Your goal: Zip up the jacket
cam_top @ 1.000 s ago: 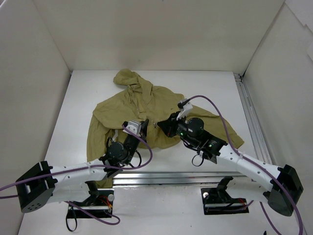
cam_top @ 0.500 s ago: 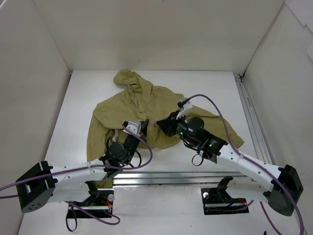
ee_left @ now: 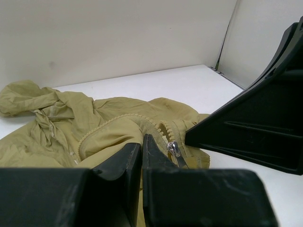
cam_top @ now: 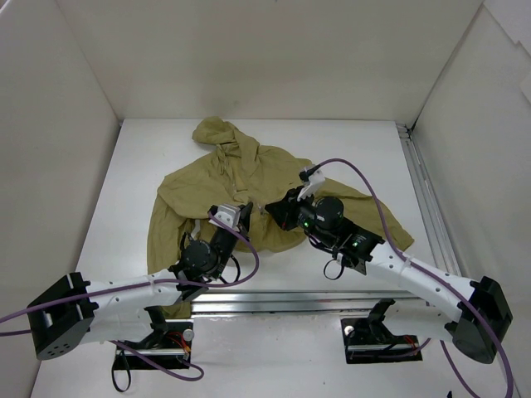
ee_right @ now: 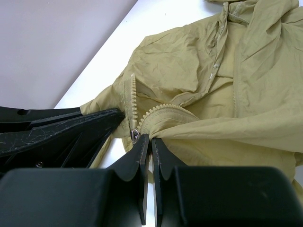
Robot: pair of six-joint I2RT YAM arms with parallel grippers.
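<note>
We see the right gripper (ee_right: 149, 142) with its fingers pressed together on the jacket (ee_right: 222, 85), nipping the cloth at the zipper. Tight folds run away from its tips, and the metal slider (ee_right: 134, 134) sits just beside them. The left gripper (ee_left: 142, 138) is pressed shut too, its tips against the jacket's other front edge, close to the slider. Whether any cloth is caught between them we cannot tell. The two grippers meet nearly tip to tip, low on the jacket's front. Beyond the slider the two rows of teeth (ee_right: 163, 109) curl apart. From above, the jacket lies spread on the white table (cam_top: 357, 149), with its hood (cam_top: 214, 133) toward the far wall, its sleeves (cam_top: 159, 236) out to the sides, and its hem near the arms
</note>
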